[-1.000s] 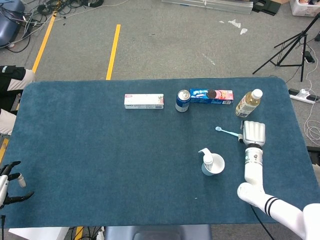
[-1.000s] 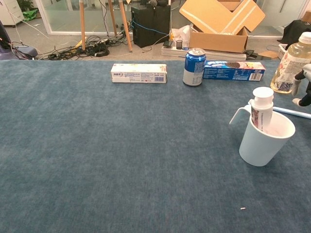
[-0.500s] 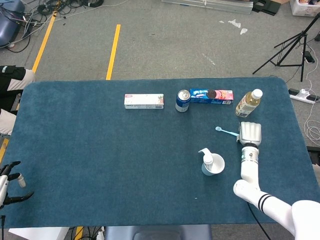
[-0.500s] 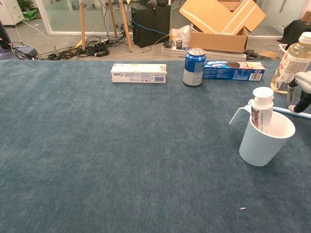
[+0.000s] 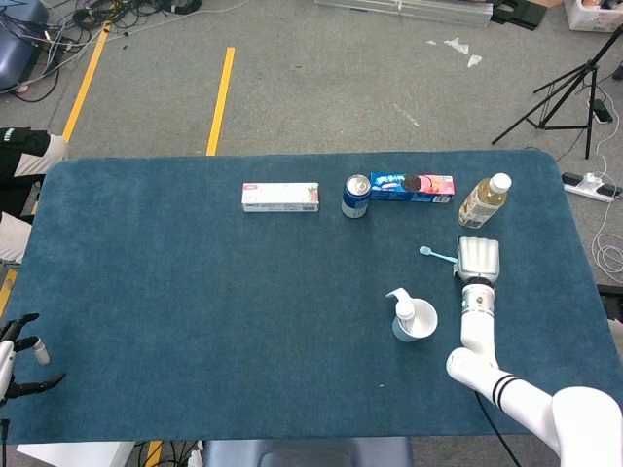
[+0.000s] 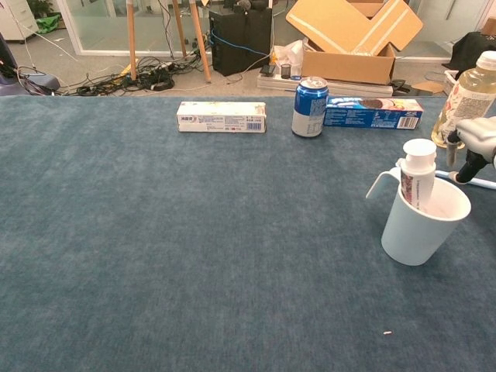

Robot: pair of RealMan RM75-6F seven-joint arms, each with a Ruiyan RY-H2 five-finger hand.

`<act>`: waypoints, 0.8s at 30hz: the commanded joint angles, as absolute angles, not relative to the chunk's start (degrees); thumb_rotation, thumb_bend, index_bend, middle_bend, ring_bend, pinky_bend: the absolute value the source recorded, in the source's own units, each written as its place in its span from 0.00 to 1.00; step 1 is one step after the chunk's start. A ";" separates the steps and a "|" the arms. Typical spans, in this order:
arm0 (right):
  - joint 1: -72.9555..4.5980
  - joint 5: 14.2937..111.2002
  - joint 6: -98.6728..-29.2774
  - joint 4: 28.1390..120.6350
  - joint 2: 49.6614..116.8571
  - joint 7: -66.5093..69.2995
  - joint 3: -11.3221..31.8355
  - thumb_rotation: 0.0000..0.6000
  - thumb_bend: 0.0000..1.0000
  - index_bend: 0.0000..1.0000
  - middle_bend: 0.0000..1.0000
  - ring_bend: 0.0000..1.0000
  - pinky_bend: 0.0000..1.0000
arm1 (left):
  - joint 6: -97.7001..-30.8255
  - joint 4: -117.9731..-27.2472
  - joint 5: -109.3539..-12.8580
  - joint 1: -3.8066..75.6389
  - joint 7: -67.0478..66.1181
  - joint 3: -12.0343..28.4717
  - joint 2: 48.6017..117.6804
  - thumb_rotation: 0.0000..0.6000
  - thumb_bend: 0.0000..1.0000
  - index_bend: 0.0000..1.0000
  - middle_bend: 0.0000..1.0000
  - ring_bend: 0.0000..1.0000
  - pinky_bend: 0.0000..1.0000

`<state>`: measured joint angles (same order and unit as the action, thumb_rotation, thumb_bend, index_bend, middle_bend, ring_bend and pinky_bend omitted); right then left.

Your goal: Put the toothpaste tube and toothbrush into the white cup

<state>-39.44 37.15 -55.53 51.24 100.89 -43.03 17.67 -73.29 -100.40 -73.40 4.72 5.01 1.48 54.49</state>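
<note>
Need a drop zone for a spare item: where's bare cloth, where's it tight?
Free: the cloth left of the white cup, in front of the toothpaste box. Crowded: right side, around soda can, cookie box, bottle, toothbrush, right hand.

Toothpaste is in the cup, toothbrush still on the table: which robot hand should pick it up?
The right robot hand. It sits right over the handle end of the toothbrush, beside the white cup. The left robot hand hangs over the near left table corner.

Even bright lighting, soft shadows, sharp focus.
</note>
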 commanded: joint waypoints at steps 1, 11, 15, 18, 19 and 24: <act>-39.87 36.91 -54.89 50.13 101.57 -43.32 17.86 1.00 0.25 0.49 1.00 1.00 1.00 | -73.31 -100.39 -73.39 4.71 5.03 1.49 54.50 1.00 0.00 0.62 0.15 0.12 0.19; -40.79 36.60 -53.03 46.39 103.92 -43.49 18.31 1.00 0.25 0.49 1.00 1.00 1.00 | -73.25 -100.34 -73.29 4.67 5.47 1.54 54.35 1.00 0.00 0.62 0.15 0.12 0.19; -40.94 36.73 -52.71 45.47 104.47 -43.40 18.51 1.00 0.25 0.49 1.00 1.00 1.00 | -73.32 -100.41 -73.40 4.63 5.58 1.53 54.28 1.00 0.00 0.62 0.15 0.12 0.19; -40.98 36.80 -52.51 44.97 104.70 -43.30 18.72 1.00 0.25 0.49 1.00 1.00 1.00 | -73.29 -100.42 -73.41 4.63 5.54 1.50 54.26 1.00 0.00 0.62 0.15 0.12 0.19; -40.97 36.87 -52.42 44.82 104.74 -43.20 18.78 1.00 0.25 0.49 1.00 1.00 1.00 | -73.27 -100.41 -73.39 4.64 5.52 1.50 54.27 1.00 0.00 0.62 0.15 0.12 0.19; -40.82 37.28 -52.21 44.40 104.88 -42.79 18.91 1.00 0.25 0.50 1.00 1.00 1.00 | -73.24 -100.41 -73.36 4.67 5.38 1.50 54.35 1.00 0.00 0.62 0.15 0.12 0.19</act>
<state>-40.83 37.27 -52.21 44.40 104.87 -42.80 18.90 -73.24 -100.40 -73.36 4.66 5.39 1.50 54.34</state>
